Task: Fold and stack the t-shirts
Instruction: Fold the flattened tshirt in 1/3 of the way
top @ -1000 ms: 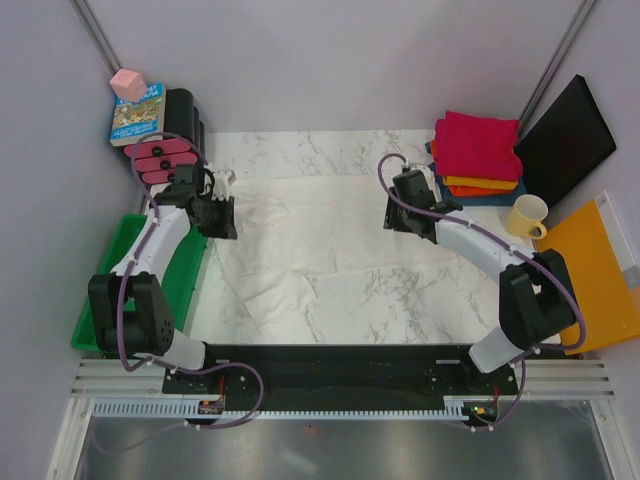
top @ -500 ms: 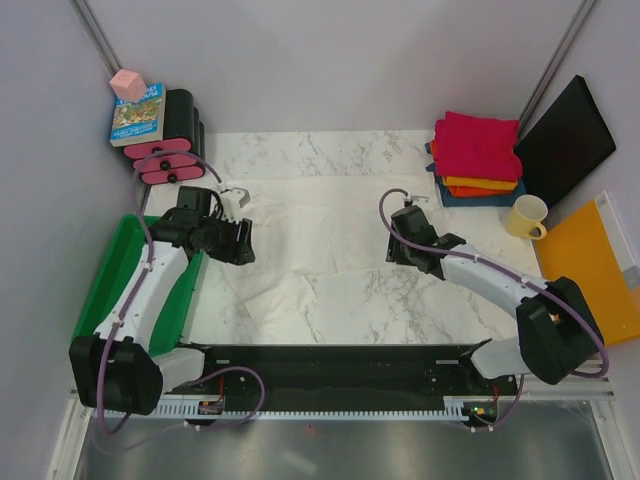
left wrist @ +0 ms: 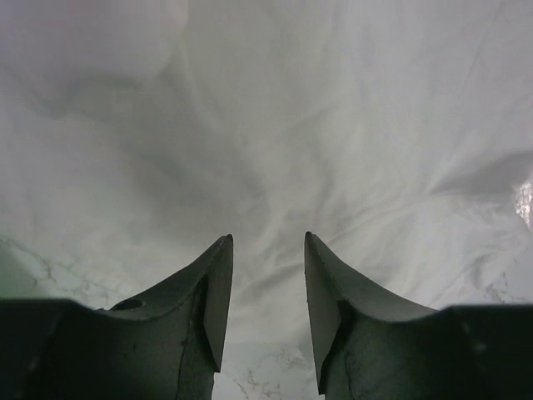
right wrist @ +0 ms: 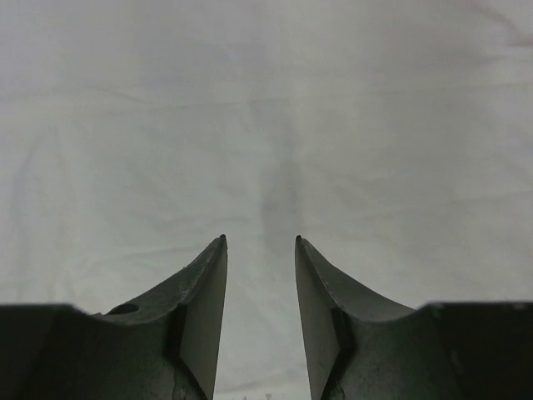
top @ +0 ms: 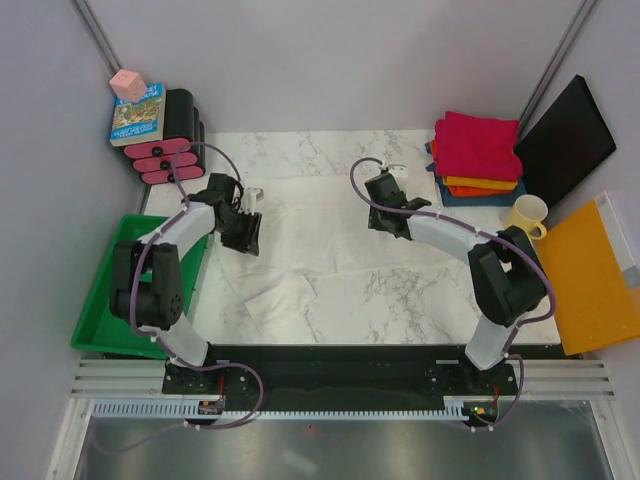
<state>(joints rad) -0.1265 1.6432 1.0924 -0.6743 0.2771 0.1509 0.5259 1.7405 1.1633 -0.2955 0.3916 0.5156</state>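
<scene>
Well, on the left, the left claw (left wrist: 266, 242) hovers with its jaws apart and empty over the rumpled left side of the white shirt (top: 320, 250). That shirt lies spread across the middle of the table (top: 300, 150), not yet folded. The right claw (right wrist: 259, 242) hangs over its right part, likewise parted and holding nothing. At the far right the folded shirts (top: 478, 150) sit stacked, so I'd say one remains.

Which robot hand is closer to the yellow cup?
The right. The right gripper hangs over the white shirt, left of the yellow cup in the top view. The left gripper is over the shirt's far left side, much farther away.
</scene>
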